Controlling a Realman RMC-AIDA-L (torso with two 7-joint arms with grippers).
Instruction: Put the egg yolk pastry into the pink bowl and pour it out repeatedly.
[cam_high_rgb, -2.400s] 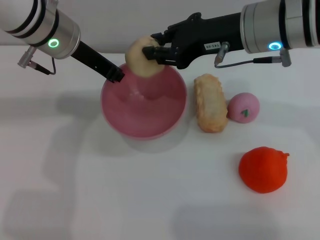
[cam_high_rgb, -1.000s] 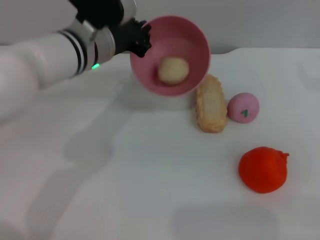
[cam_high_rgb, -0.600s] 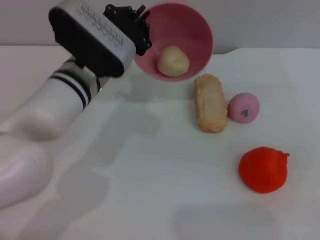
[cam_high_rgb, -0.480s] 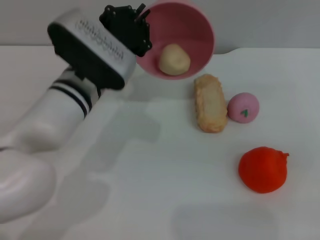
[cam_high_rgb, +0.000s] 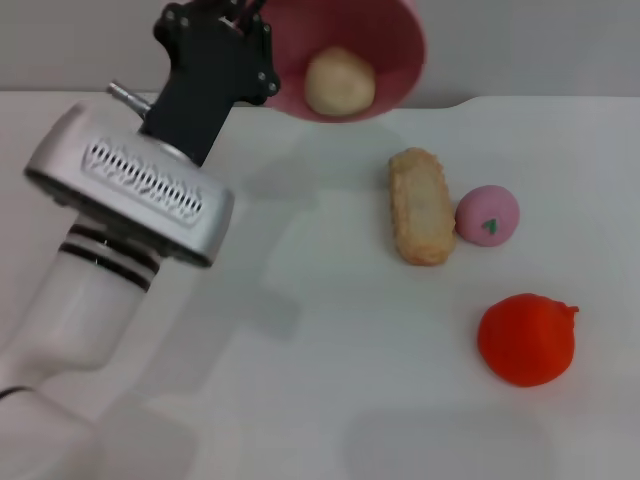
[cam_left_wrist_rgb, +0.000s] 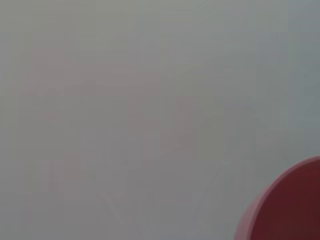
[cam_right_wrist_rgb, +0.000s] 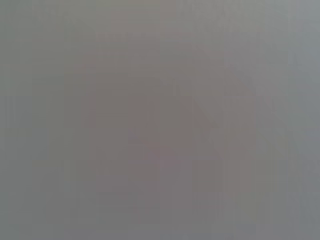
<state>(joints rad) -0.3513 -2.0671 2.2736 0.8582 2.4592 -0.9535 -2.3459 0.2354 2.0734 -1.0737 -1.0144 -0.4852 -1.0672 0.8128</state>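
Note:
The pink bowl (cam_high_rgb: 388, 45) is held high at the far top of the head view, tipped on its side with its opening facing me. The pale egg yolk pastry (cam_high_rgb: 340, 82) rests inside it against the lower wall. My left gripper (cam_high_rgb: 258, 55) is shut on the bowl's left rim, with the left arm reaching up from the lower left. A part of the bowl's rim shows in the left wrist view (cam_left_wrist_rgb: 287, 205). My right gripper is out of view, and the right wrist view shows only blank grey.
On the white table (cam_high_rgb: 320, 340) lie a long golden-brown bread piece (cam_high_rgb: 421, 205), a pink ball with a green mark (cam_high_rgb: 487, 215) beside it, and an orange-red fruit (cam_high_rgb: 526, 338) at the front right.
The left arm has raised the tilted bowl higher, toward the top edge of the view, and its wrist has swung lower and nearer. The pastry is now inside the bowl.

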